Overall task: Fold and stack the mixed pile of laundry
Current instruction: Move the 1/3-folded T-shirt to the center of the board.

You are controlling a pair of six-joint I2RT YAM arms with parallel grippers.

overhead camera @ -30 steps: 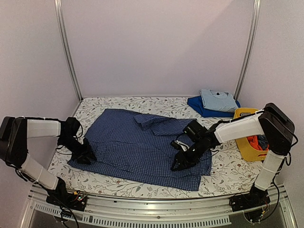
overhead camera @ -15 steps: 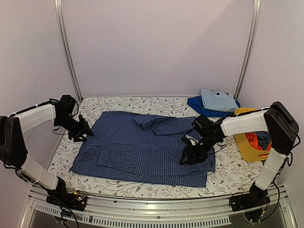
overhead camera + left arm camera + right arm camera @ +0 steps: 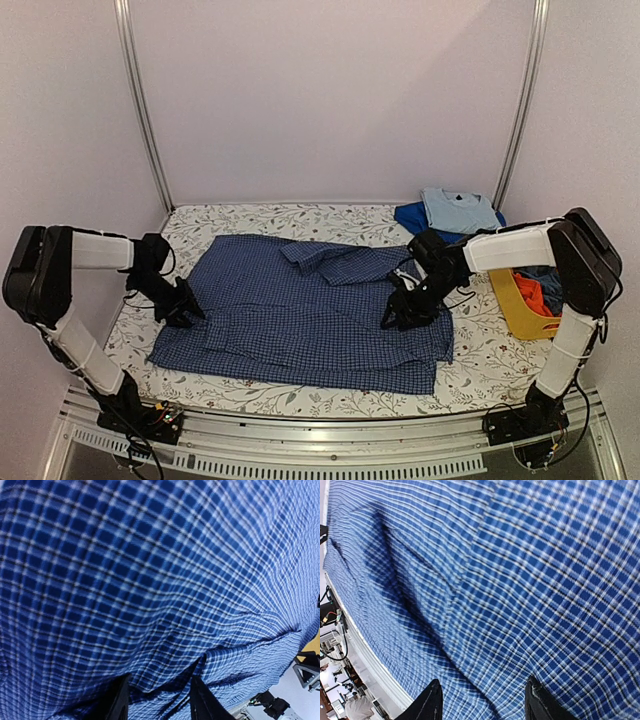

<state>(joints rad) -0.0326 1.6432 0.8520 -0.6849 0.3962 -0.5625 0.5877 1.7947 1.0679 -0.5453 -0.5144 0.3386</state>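
Reaching down at the left edge of the one blue check shirt, my left gripper sits low on the cloth. In the left wrist view its two fingers stand apart, with a ridge of check lying in the gap. The shirt is spread flat in the middle of the floral table cover. My right gripper rests on the shirt's right part, its two fingers spread wide over the fabric. Farther right, at the back, two folded garments are stacked: a light blue top on a darker blue piece. At the right edge, one yellow basket holds a red-orange cloth and a dark garment.
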